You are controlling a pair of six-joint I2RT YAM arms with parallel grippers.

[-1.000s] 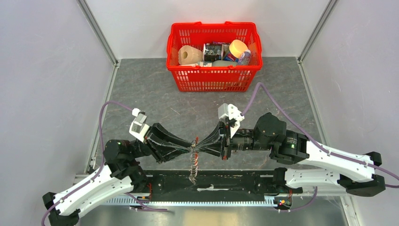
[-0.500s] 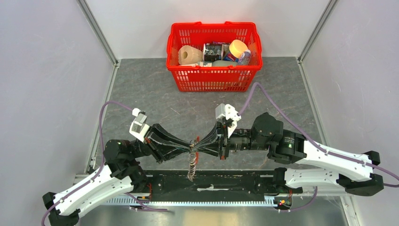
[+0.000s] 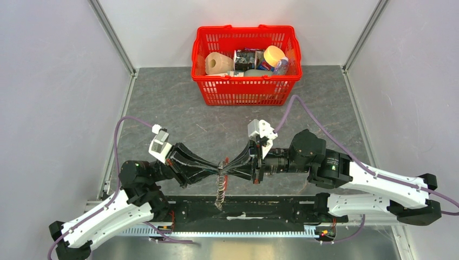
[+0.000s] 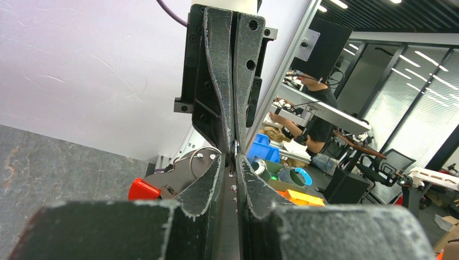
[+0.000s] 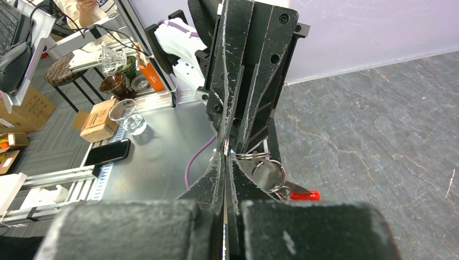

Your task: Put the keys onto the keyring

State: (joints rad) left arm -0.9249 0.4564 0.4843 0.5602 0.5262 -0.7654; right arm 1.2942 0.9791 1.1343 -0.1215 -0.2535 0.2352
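Above the grey table (image 3: 178, 108), left end effector (image 3: 218, 172) and right end effector (image 3: 227, 169) meet tip-to-tip; both clamp the keyring (image 3: 221, 189) dangling beneath.

Near the desk's near edge, what the left gripper (image 3: 217, 172) and right gripper (image 3: 227, 168) pinch between touching tips is too small to tell; fingers (image 4: 203, 181) hide only a small part of the keyring's (image 4: 142, 189) red strap.

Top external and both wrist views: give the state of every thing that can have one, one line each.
Left gripper: shut, raised, tip against the right gripper.
Right gripper: shut, pinching thin metal at the meeting point.
Red-strapped keyring with silvery chain cluster: hanging from where the two grippers meet.
Red plastic mesh basket: upright, loaded with goods.
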